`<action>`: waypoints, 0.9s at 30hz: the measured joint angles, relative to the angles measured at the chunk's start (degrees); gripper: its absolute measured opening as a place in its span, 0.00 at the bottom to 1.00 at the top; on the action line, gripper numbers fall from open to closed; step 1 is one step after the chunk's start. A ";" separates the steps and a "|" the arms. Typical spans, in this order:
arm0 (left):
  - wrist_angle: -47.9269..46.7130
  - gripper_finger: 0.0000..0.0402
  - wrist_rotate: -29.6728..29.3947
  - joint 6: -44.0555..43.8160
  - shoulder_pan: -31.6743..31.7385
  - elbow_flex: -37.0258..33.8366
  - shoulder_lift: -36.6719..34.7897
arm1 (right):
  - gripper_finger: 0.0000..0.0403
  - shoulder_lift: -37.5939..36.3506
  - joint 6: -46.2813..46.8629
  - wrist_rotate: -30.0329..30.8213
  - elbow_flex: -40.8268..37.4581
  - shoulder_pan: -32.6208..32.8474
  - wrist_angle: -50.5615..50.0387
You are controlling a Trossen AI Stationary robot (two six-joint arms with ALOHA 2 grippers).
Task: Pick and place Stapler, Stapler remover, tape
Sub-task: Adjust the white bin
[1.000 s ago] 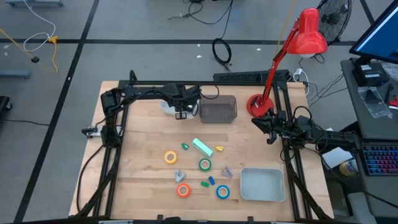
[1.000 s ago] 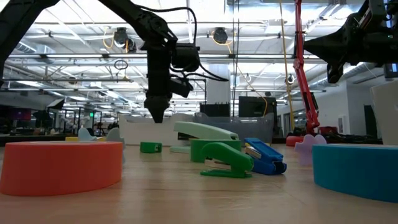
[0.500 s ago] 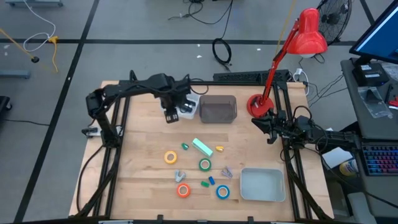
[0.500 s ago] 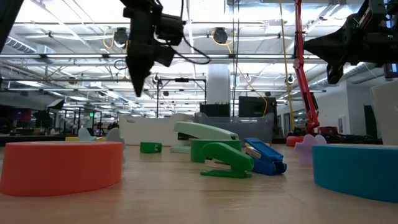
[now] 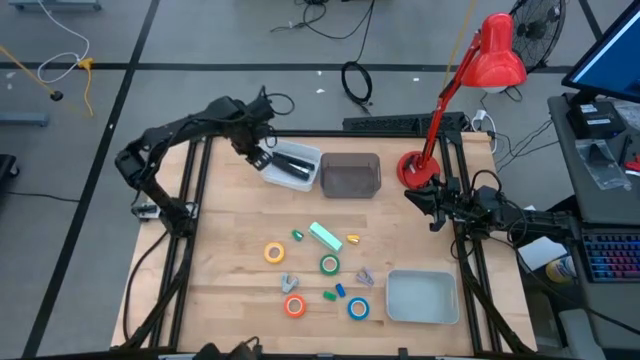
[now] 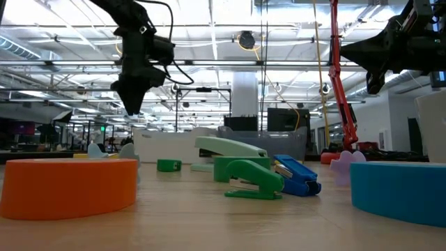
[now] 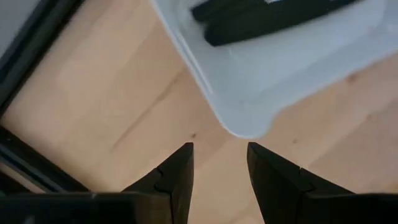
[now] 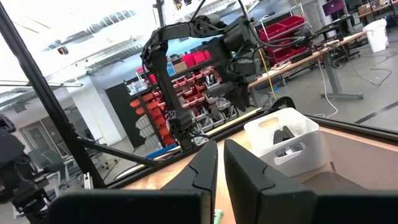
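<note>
High view, from the left: the left gripper (image 5: 256,158) hangs empty over the far edge of the pale wood-plank surface (image 5: 220,250), its fingers apart, just beside a white plastic bin (image 5: 293,167) holding dark items. Next stands a smoky translucent box (image 5: 351,175). Mid-surface lie the ring-shaped tape rolls: yellow (image 5: 274,253), orange (image 5: 294,306), green (image 5: 329,264) and blue (image 5: 358,309), around a slim mint-green stapler (image 5: 325,236). A shallow grey tray (image 5: 421,297) sits near the right. The right gripper (image 5: 436,210), fingers together and empty, waits at the right edge.
</note>
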 joint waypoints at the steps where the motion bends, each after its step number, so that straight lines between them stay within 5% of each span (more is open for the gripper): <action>1: 0.73 0.38 0.13 -0.23 0.25 0.00 0.30 | 0.05 -0.01 0.00 -0.01 0.01 0.01 0.01; 7: 7.56 0.38 2.79 -3.73 0.66 0.11 1.43 | 0.05 -0.01 0.00 0.00 -0.01 0.00 0.00; 27: 6.23 0.38 -2.19 -9.68 1.13 0.02 8.94 | 0.05 0.00 0.00 0.01 -0.01 0.01 0.03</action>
